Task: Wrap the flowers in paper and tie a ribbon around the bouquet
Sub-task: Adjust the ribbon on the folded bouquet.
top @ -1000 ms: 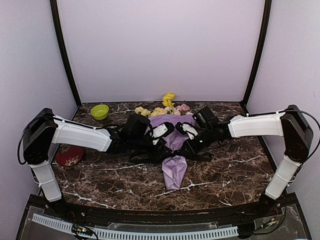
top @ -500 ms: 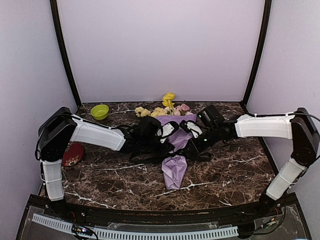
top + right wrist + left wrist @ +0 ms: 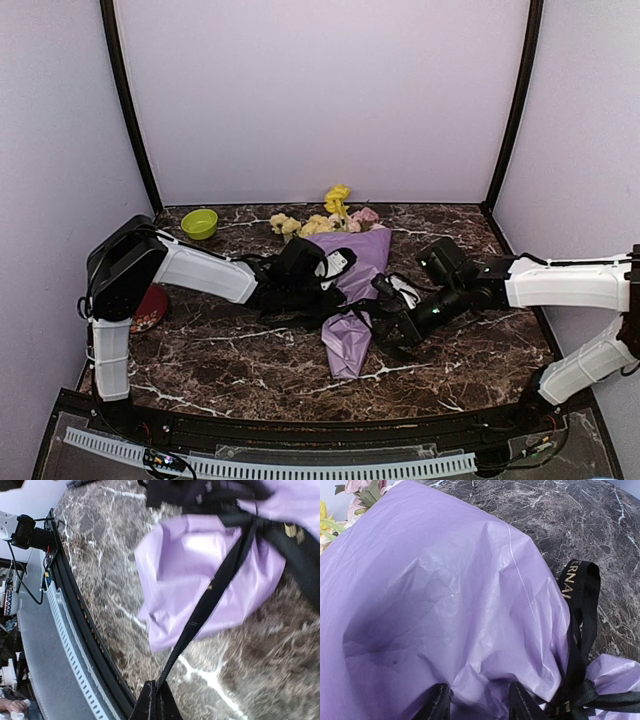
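Status: right fingers (image 3: 147, 707) together, clamped on the ribbon (image 3: 210, 597) at bottom centre of the right wrist view. Band runs taut from there to the upper right, across the paper tail.

Left fingers (image 3: 439, 705) part-way apart at the bottom edge of the left wrist view, with a bulge of paper (image 3: 445, 595) pinched between them. Reads as a grip on the wrap, just left of where the ribbon cinches the neck.

Bouquet (image 3: 350, 290) lies on the tabletop (image 3: 250, 360) mid-frame in the top view, flowers (image 3: 335, 210) at the upper end, paper tail toward the bottom.

Handling, my read:
- **Bundle:** light and soft.
- **Paper:** thin, creases, likely tears if dragged.
- **Stems:** thin and crushable, so hold at the wrapped neck with a moderate squeeze, never the blooms.
- **Ribbon:** flat, limp, probably slick. Pinch across its width near the end and pull along its length so the cinch tightens without sliding the bundle.
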Tool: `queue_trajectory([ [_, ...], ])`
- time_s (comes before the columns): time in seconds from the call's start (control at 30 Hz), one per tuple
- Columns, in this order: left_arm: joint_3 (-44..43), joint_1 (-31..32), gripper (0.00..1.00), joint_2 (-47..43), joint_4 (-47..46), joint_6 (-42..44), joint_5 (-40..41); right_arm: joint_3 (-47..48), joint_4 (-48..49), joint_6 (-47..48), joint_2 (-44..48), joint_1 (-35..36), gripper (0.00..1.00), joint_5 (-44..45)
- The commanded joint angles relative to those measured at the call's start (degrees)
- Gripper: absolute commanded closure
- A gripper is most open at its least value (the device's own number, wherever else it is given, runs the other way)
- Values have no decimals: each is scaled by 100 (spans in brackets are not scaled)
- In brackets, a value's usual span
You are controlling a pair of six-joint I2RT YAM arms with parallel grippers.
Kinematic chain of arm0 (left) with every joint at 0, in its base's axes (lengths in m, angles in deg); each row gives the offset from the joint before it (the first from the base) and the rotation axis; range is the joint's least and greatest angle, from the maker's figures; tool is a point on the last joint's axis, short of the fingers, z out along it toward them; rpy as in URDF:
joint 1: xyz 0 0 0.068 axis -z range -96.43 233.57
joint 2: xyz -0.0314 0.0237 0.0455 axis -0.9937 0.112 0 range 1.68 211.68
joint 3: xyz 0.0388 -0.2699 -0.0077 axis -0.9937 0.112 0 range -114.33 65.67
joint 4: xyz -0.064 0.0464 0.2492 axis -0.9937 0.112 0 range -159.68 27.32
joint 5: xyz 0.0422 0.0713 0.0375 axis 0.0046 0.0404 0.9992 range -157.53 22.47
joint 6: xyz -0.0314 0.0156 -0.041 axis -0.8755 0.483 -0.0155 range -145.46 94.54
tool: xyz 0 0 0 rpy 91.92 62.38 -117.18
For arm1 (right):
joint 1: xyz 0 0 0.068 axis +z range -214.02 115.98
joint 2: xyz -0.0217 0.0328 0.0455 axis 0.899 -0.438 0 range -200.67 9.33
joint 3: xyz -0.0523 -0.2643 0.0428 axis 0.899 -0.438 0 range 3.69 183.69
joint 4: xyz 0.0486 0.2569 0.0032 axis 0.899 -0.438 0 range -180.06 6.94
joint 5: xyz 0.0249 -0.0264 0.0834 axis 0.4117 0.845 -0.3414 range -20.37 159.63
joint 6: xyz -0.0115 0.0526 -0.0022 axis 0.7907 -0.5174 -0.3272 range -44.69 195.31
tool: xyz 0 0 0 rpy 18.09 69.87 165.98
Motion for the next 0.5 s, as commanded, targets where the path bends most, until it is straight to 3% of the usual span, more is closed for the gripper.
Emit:
queue_trajectory([
  [0.0, -180, -44, 59, 61, 67, -16, -4, -374, -121, -416, 209, 53, 100, -381],
  [0.13, -354, -61, 59, 21, 140, 66, -73, -404, -364, -351, 139, 47, 100, -321],
  [0.23, -458, -74, 56, -160, 151, 219, -131, -218, -699, -218, 90, 11, 87, -182],
  [0.37, -379, -129, 45, -613, 171, 378, -380, 203, -990, 36, 32, -282, 69, -78],
  [0.47, -105, -158, 41, -1079, 448, 315, -351, 611, -1051, 217, -78, -564, 66, -134],
])
